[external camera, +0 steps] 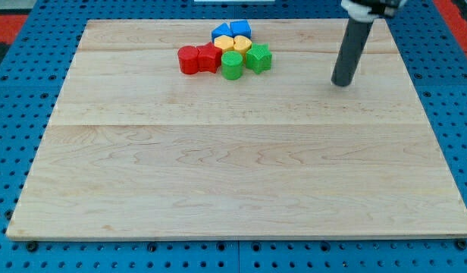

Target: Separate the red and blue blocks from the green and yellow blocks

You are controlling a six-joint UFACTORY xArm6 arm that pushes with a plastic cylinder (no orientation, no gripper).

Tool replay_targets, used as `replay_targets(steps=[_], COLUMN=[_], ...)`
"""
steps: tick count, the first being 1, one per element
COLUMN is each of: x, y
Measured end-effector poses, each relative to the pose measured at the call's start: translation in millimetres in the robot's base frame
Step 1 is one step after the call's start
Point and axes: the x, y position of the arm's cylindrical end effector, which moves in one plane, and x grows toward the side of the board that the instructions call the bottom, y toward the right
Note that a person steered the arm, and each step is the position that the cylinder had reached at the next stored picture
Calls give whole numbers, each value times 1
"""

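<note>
All the blocks sit in one tight cluster near the view's top centre of the wooden board (233,167). Two red blocks, a cylinder (188,60) and a star-like one (208,58), lie at its left. Two blue blocks (221,32) (239,28) are at the top. Two yellow blocks (225,44) (242,43) sit in the middle. A green cylinder (232,67) and a green star-shaped block (258,58) are at the lower right. My tip (341,83) is on the board well to the right of the cluster, touching no block.
The board lies on a blue pegboard (14,152) with holes all round. Red strips (455,14) show at the view's top corners.
</note>
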Motion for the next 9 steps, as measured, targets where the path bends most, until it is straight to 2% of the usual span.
replay_targets(steps=[1, 2, 4, 5, 6, 7, 9], x=[-67, -87, -123, -78, -63, -81, -48], y=[-19, -86, -130, -192, -233, -217, -219])
